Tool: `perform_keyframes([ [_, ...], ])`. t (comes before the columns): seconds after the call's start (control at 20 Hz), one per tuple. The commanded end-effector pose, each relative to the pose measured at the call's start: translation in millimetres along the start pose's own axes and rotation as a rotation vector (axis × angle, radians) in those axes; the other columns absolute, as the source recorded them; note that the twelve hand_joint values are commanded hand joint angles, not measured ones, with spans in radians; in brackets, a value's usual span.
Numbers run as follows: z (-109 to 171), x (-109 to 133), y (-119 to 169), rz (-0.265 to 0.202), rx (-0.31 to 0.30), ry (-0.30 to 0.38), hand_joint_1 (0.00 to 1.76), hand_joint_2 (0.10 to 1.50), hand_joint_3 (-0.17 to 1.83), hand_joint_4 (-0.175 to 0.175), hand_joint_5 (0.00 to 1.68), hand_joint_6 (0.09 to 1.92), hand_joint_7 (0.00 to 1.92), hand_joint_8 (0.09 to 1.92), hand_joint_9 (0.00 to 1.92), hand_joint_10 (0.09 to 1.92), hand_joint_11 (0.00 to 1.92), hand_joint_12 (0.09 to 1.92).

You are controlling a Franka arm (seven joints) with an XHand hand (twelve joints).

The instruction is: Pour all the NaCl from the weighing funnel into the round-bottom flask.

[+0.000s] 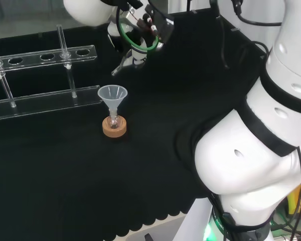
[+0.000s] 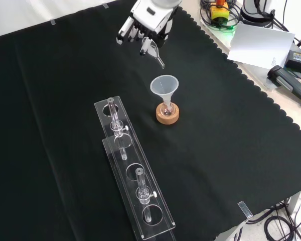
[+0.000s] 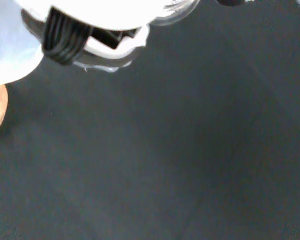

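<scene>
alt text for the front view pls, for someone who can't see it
A robot hand at the top of the view holds a clear weighing funnel, spout angled down, above and short of a clear funnel set in a small flask on a cork ring. A clear tube rack lies nearer the camera on black cloth.

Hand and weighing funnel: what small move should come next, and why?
Probably carry the hand toward the funnel on the flask. It holds the weighing funnel apart from that funnel's mouth, too far off to pour yet.
</scene>
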State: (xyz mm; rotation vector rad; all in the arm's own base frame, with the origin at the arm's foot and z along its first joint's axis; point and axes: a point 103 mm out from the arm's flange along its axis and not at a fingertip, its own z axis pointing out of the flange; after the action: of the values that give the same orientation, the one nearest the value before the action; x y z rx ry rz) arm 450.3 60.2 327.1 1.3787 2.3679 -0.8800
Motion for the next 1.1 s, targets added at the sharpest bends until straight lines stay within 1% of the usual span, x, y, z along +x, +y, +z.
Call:
perform_keyframes([
  [0.05, 29.9, 10.5, 15.1, -0.025, 0.121, -0.108, 1.13, 0.57, 0.77, 0.175, 1.34, 0.6, 1.7, 0.19, 1.31, 0.11, 0.0, 1.43],
  [0.5, 30.0, 13.3, 16.4, -0.036, 0.123, -0.105, 1.13, 0.57, 0.77, 0.175, 1.34, 0.6, 1.7, 0.19, 1.32, 0.11, 0.0, 1.43],
  [1.1, 32.3, 12.8, 15.9, -0.038, 0.127, -0.105, 1.13, 0.57, 0.78, 0.175, 1.34, 0.6, 1.71, 0.18, 1.32, 0.11, 0.0, 1.43],
])
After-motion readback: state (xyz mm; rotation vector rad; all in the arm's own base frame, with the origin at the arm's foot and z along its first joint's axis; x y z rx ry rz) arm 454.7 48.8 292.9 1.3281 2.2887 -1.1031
